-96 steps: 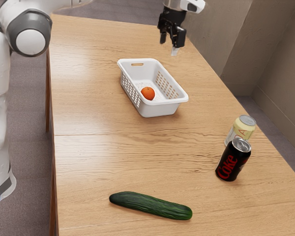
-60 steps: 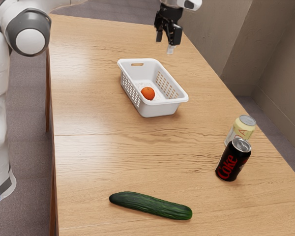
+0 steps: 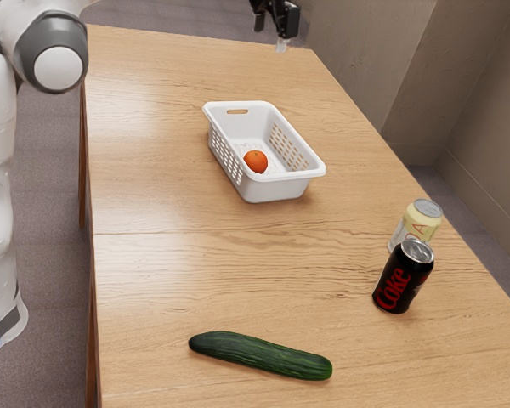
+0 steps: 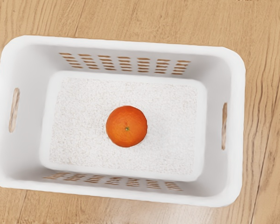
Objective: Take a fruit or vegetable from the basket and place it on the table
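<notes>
Above the white basket (image 3: 276, 190), a black tool (image 3: 270, 36) hangs with its fingers spread, pinching nothing. A single orange (image 3: 255, 161) sits inside the basket, near the middle of its speckled floor and apart from the slotted walls. Toward the exterior view's right from the basket, a black Coke can (image 3: 404, 276) and a pale yellow can (image 3: 423, 223) stand upright on the desk (image 3: 170, 255); a cucumber (image 3: 261, 355) lies well apart from the basket.
</notes>
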`<state>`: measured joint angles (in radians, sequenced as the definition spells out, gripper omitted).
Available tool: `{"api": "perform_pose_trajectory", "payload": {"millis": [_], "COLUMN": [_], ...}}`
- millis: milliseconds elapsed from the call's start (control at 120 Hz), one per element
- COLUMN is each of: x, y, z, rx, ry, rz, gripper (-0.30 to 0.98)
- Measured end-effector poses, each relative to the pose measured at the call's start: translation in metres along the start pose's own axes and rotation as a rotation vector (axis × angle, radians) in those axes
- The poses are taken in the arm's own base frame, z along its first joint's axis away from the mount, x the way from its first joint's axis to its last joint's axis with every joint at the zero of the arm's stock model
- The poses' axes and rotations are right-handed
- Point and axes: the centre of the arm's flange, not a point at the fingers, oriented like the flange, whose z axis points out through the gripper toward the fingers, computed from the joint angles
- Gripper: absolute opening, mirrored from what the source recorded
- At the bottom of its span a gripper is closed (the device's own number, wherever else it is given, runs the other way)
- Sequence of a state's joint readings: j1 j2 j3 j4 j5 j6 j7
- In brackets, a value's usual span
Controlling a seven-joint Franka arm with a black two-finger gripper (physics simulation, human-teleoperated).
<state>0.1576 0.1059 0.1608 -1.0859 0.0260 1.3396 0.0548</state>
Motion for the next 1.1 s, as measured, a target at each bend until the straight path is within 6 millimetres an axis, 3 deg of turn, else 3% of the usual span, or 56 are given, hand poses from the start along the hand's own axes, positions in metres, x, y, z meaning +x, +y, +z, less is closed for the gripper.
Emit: {"api": "perform_pose_trajectory", "payload": {"millis": [67, 208, 267, 308, 425, 633, 833, 1100], "x": [0.006, 0.018, 0.027, 0.030, 0.025, 0.020, 0.019, 0.024], "y": [-0.008, 0.005, 0.008, 0.009, 0.008, 0.011, 0.014, -0.011], "z": [0.011, 0.031, 0.051, 0.076, 0.136, 0.193, 0.225, 0.230], "rx": [0.003, 0.001, -0.007, -0.015, -0.034, -0.044, -0.042, -0.021], "ry": [-0.015, -0.044, -0.072, -0.110, -0.185, -0.216, -0.212, -0.179], "rz": [-0.015, 0.009, 0.014, 0.015, 0.015, 0.019, 0.025, -0.002], "gripper": [0.69, 0.69, 0.69, 0.69, 0.69, 0.69, 0.69, 0.69]}}
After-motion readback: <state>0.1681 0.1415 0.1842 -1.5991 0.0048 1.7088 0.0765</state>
